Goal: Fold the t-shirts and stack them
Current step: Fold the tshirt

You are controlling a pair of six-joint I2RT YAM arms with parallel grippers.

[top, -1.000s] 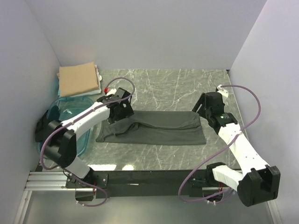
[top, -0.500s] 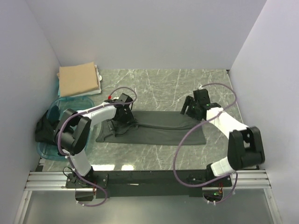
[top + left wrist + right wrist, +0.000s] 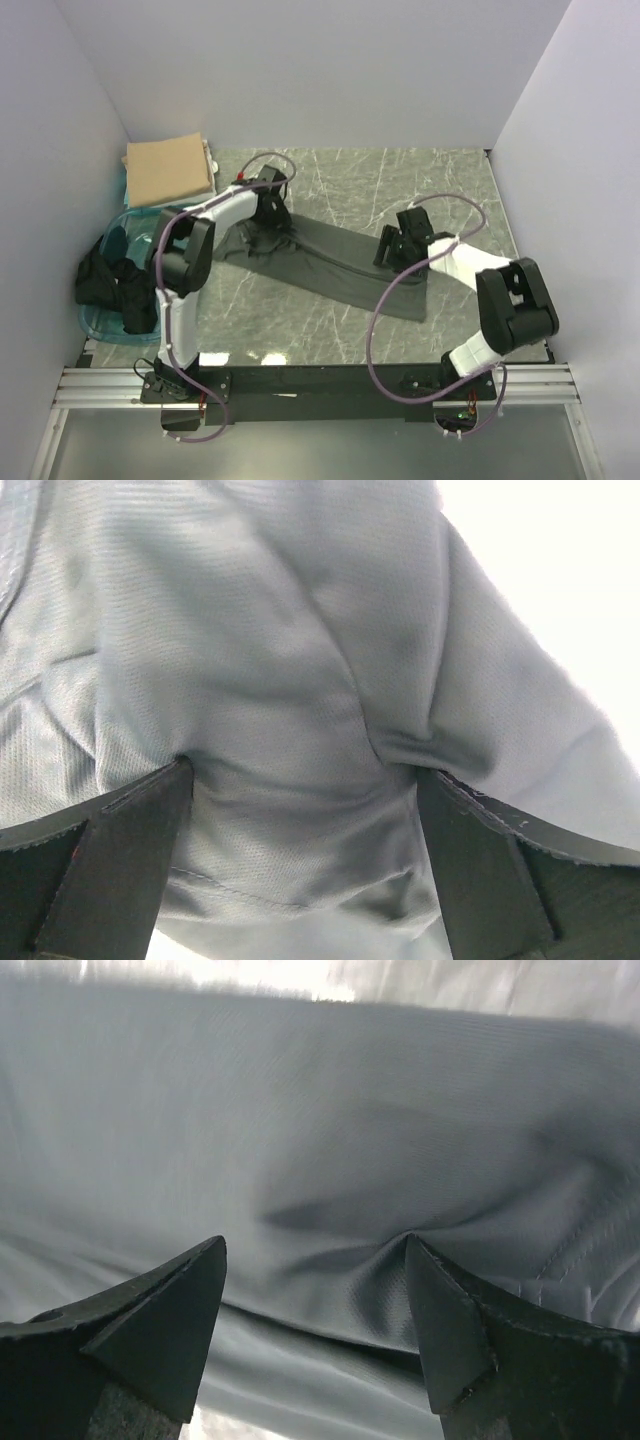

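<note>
The dark charcoal-grey t-shirt (image 3: 330, 262), folded into a long strip, lies slanted across the marble table from back left to front right. My left gripper (image 3: 262, 207) stands on its back-left end. In the left wrist view, that gripper (image 3: 302, 772) is open, its fingertips (image 3: 170, 780) pressed into the puckered cloth (image 3: 250, 630). My right gripper (image 3: 392, 247) stands on the shirt toward its front-right end. It (image 3: 313, 1245) is open too, with grey cloth (image 3: 300, 1110) creased against its fingertips (image 3: 425, 1260). A folded tan t-shirt (image 3: 168, 170) lies at the back left. Black t-shirts (image 3: 112, 283) sit bunched in the tub.
The translucent teal tub (image 3: 140, 222) stands at the table's left edge, in front of the tan shirt. White walls close in the back and both sides. The arms' bases and a metal rail (image 3: 320, 385) run along the near edge.
The grey shirt has swung from level to slanted. My left gripper moved toward the back, the right moved left and nearer, both with fingers on the cloth.
</note>
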